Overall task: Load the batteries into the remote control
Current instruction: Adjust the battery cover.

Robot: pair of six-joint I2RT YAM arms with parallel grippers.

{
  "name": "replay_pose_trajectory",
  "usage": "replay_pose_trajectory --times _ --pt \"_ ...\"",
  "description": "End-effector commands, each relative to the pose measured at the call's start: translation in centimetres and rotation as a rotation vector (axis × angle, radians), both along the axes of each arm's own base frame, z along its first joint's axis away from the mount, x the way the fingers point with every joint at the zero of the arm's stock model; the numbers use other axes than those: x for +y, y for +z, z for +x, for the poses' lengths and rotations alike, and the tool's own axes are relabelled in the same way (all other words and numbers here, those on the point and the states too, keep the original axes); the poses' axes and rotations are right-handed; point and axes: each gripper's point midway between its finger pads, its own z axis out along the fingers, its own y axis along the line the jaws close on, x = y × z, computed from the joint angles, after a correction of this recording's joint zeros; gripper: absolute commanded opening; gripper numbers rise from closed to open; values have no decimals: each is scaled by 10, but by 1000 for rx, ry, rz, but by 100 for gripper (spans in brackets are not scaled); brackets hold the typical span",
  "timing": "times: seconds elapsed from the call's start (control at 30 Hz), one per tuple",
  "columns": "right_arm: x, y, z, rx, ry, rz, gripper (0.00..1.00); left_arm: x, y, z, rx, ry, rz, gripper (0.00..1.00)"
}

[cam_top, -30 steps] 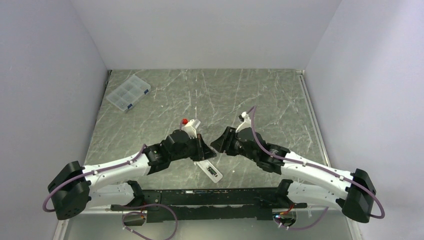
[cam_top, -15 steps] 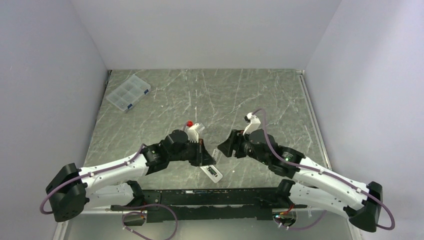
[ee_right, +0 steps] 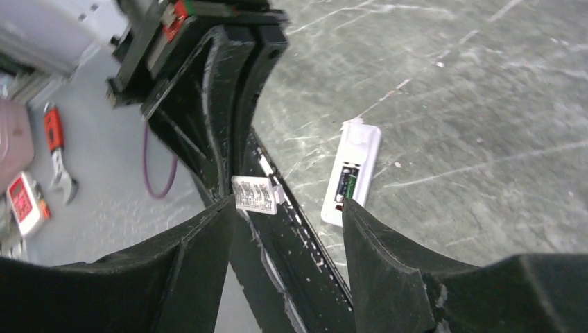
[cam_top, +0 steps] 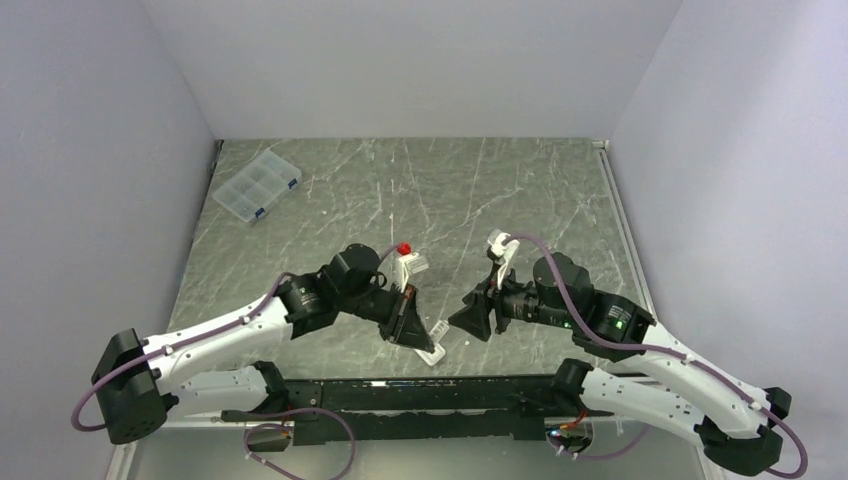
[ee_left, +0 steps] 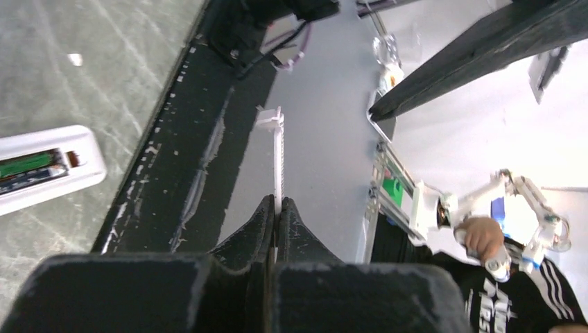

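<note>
The white remote control (ee_right: pixel 354 172) lies back-up on the table near the front edge, with the dark greenish batteries (ee_right: pixel 347 184) lying in its recess. It also shows in the left wrist view (ee_left: pixel 48 173) with the batteries (ee_left: pixel 26 168), and half hidden in the top view (cam_top: pixel 430 352). My left gripper (ee_left: pixel 277 203) is shut on the small white flat cover piece (ee_left: pixel 279 156), held edge-on above the table. My right gripper (ee_right: pixel 288 202) is open and empty, facing that cover (ee_right: pixel 254 194) from the right. In the top view the left gripper (cam_top: pixel 412 328) and right gripper (cam_top: pixel 470 320) stand close together.
A clear compartment box with blue clips (cam_top: pixel 257 186) stands at the back left. The black front rail (cam_top: pixel 420 392) runs just below the remote. Grey walls close in the left, right and back sides of the marble table (cam_top: pixel 440 190).
My left gripper has turned and moved toward the front edge with the cover piece, now over the remote. My right gripper has drawn back to the right and turned to face it.
</note>
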Motion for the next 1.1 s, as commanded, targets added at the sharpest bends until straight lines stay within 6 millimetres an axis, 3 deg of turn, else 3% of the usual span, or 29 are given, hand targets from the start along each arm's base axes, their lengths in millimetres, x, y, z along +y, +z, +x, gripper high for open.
replay_pose_trajectory --times 0.0,0.2,0.33,1.07 --pt "4 19 -37 -106 295 0 59 3 27 -29 23 -210 -65 0" --pt "9 33 -65 -169 533 21 59 7 32 -42 106 -302 -43 0" --pt "12 35 -68 -192 605 1 58 13 33 -49 145 -336 -20 0" --pt "44 15 -72 -145 640 51 51 16 47 -54 129 -358 -77 0"
